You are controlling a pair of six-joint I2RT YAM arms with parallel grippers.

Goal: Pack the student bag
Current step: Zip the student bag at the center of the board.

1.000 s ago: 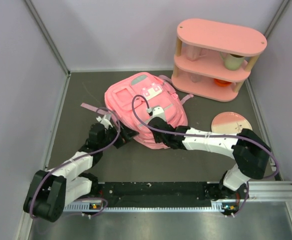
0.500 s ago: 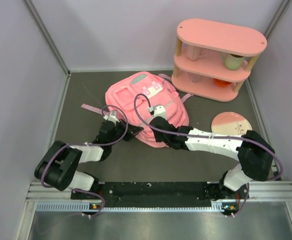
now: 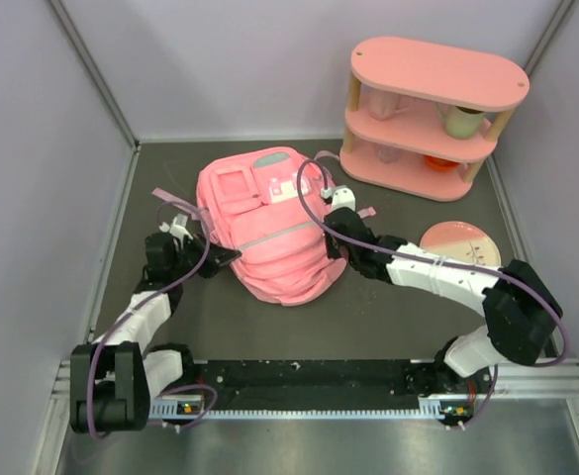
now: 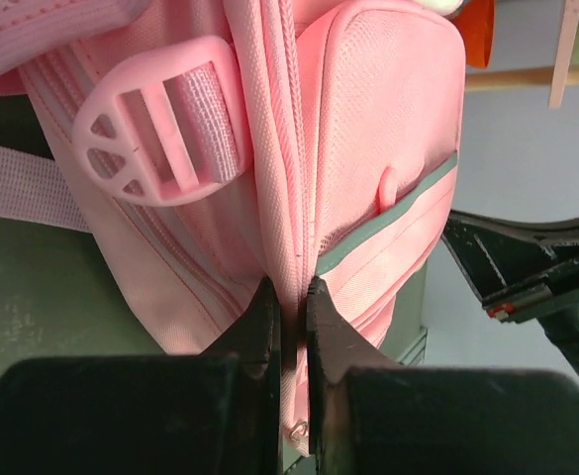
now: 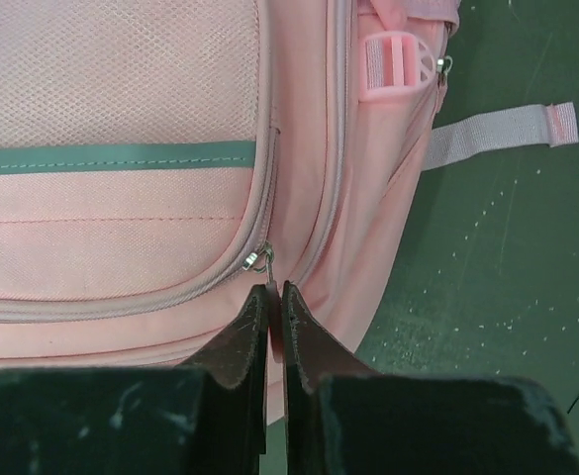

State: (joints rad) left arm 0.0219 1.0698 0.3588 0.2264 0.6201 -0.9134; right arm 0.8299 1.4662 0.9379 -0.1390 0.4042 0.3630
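Swung round since a second ago, the student bag [image 3: 269,237] now lies front-up in the middle of the bench [image 3: 398,317]. Left fingers [image 4: 261,336] clamp a fold of it. Right fingers [image 5: 241,346] pinch a zip pull [image 5: 259,260], but letting go looks likely next.

Robot laboratory test cell, seen from above. Enclosed on three sides by plain pale panels [image 3: 230,69] with metal corner strips, and floored by a dark, scuffed bench [image 3: 220,327]. Along the near edge, an aluminium rail [image 3: 536,381] and a black cable track [image 3: 309,381], anchoring a left arm [image 3: 136,317] and a right arm [image 3: 433,282], both white and black with loose purple cables. Furnished only with staged props: pink shelf [image 3: 437,74], plate [image 3: 459,242], backpack [image 3: 269,228].
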